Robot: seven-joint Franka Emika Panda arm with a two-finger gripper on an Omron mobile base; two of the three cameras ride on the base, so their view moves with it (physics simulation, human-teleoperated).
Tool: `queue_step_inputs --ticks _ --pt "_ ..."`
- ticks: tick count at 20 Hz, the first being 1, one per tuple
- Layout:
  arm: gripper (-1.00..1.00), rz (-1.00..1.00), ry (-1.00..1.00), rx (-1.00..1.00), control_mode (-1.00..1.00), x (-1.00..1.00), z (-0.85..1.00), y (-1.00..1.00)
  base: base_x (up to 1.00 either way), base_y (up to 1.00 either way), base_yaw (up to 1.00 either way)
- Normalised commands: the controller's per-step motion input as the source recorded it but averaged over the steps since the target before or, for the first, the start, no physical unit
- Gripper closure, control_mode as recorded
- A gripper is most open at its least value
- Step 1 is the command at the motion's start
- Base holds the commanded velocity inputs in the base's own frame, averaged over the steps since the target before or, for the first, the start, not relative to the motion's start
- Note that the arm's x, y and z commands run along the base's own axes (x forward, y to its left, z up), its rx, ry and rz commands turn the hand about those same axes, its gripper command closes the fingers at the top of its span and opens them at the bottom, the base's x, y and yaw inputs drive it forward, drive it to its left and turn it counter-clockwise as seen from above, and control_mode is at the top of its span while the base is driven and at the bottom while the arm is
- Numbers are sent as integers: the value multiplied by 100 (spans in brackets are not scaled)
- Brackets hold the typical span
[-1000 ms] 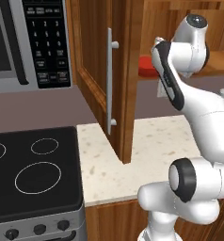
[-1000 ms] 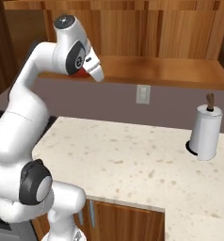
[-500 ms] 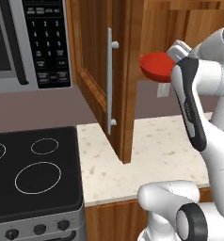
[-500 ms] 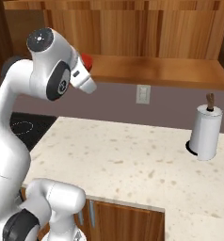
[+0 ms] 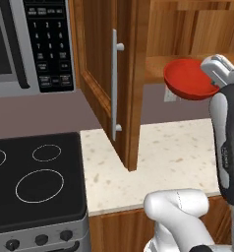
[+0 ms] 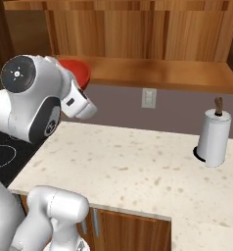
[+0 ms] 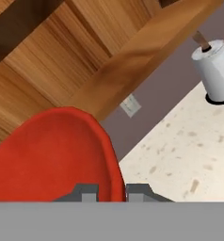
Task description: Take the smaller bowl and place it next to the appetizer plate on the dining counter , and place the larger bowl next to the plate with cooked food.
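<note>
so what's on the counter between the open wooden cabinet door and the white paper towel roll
Nothing: that stretch of speckled beige counter is bare in the right base view, out to the white paper towel roll. The wooden cabinet door shows in the left base view.

The microwave keypad (image 5: 51, 47) bears readable digits, and small labels too blurred to read.

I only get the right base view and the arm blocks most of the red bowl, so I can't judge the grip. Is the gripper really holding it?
Observer: Yes. In the hand view the gripper is shut on the smaller bowl, one fingertip on each side of its rim.
Operator: Is it clear of the cabinet?
Observer: In the left base view the smaller bowl hangs in the air to the right of the open cabinet door, apart from it.
Operator: Anything left of the counter?
Observer: A black stovetop, with a microwave above it.
</note>
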Motion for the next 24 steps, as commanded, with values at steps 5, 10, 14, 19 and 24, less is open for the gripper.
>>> queue_step_inputs --ticks 5,10,14,19,24 --pt "100 0 0 -2 -100 -100 0 -1 0 0 0" --pt "100 0 0 0 100 0 0 0 -100 7 0" --pt "100 0 0 0 100 0 0 0 -100 7 0" --pt "100 0 0 0 100 0 0 0 -100 25 0" --pt "100 0 0 0 100 0 0 0 -100 69 1"
